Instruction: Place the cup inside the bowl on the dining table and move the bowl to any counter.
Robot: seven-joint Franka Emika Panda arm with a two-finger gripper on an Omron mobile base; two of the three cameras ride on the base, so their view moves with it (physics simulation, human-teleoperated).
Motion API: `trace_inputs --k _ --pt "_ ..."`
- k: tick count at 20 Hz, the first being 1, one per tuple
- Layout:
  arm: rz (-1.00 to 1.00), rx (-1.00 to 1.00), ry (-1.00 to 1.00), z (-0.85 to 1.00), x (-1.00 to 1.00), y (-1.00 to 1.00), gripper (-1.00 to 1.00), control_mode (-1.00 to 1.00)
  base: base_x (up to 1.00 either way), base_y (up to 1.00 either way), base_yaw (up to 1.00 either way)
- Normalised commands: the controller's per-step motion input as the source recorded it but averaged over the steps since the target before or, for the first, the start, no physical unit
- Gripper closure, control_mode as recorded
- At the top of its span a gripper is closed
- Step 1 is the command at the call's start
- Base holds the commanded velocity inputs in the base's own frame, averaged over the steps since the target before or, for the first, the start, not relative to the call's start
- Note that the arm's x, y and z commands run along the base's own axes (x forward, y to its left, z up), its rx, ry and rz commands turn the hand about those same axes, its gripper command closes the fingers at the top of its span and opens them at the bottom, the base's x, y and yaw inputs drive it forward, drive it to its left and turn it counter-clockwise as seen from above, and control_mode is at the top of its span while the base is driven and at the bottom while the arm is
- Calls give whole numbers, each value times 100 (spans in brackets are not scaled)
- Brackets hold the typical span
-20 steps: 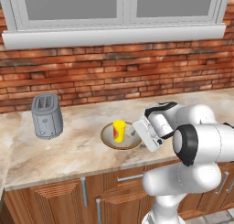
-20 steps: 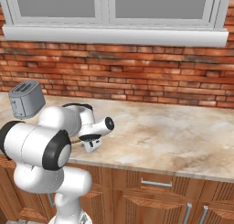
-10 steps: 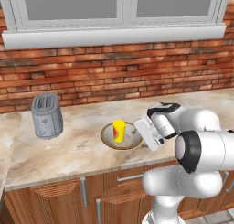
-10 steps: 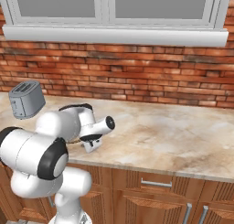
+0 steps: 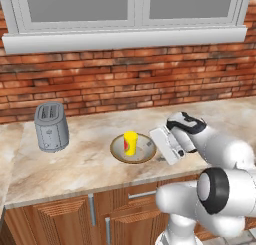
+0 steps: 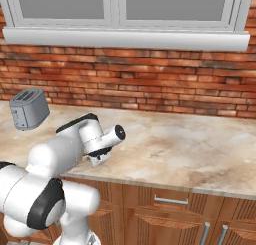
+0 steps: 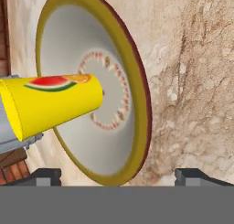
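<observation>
Cup (image 5: 130, 142) in bowl (image 5: 145, 150) on bench (image 5: 75, 164).
Gripper (image 7: 119, 176) wide, empty, just right of bowl (toaster (image 5: 51, 126) far left).

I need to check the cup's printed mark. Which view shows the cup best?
The hand view: the cup stands in the bowl, large, its watermelon mark plain. The left base view shows it small and upright in the bowl on the counter. In the right base view the arm hides it.

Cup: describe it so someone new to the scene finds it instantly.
Under the window, on the marble counter along the brick wall, a round bowl sits right of a grey toaster. The cup stands upright inside that bowl: the only bright yellow thing there, with a red watermelon slice on its side.
</observation>
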Motion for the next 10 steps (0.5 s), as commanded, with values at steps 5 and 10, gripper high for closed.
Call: trace_inputs --k 5,10 --pt "0 0 0 21 -68 -7 -100 -100 0 0 0" --pt "0 0 0 20 -69 -14 -100 -100 0 0 0"
